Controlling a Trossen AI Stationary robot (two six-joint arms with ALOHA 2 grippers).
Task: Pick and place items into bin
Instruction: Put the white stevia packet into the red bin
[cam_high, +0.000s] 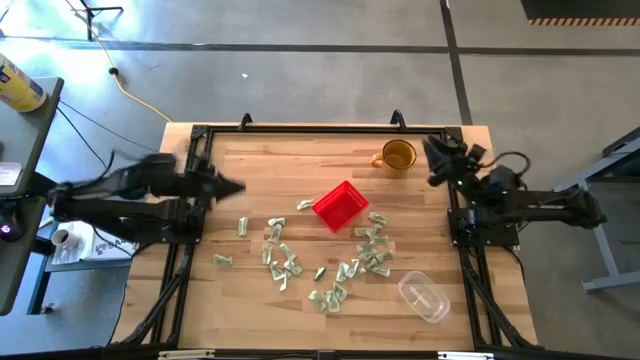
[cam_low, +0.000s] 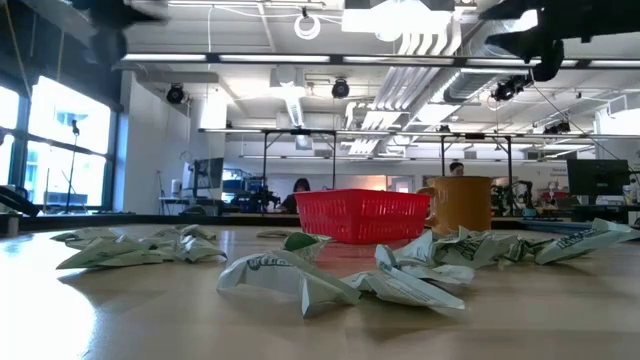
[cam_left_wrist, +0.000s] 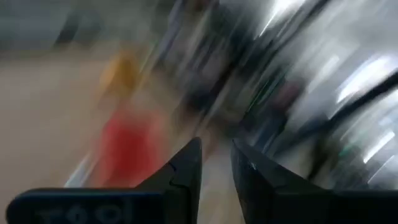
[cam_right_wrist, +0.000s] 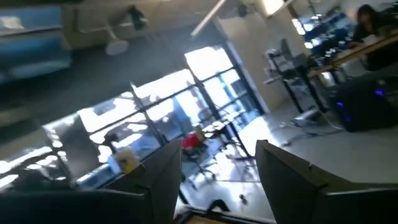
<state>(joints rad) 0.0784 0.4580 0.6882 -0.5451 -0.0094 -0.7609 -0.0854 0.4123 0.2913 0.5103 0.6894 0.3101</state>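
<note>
High view: the left gripper hangs over the left part of the tabletop, and its tip points toward the middle. The green-and-white items lie spread out on the wood, and none of them looks to be in the red bin yet. The closest items sit just ahead of these jaws and a little to the near side, so this arm has the short trip. The bin is farther along the same way the jaws point, past the first few items.

The left wrist view is smeared, but it shows the left jaws with only a thin gap between the two dark fingers. Nothing is held in them. The red blur of the bin shows ahead of them.

The right gripper waits at the far right corner, close to the amber mug. In the right wrist view, its jaws stand partly apart and empty, looking out at the room and not at the wood. The items are well apart from it, behind and below where it looks.

The wrappers are crumpled and lie every which way, so I think the left jaws must turn to close across a thin side.
</note>
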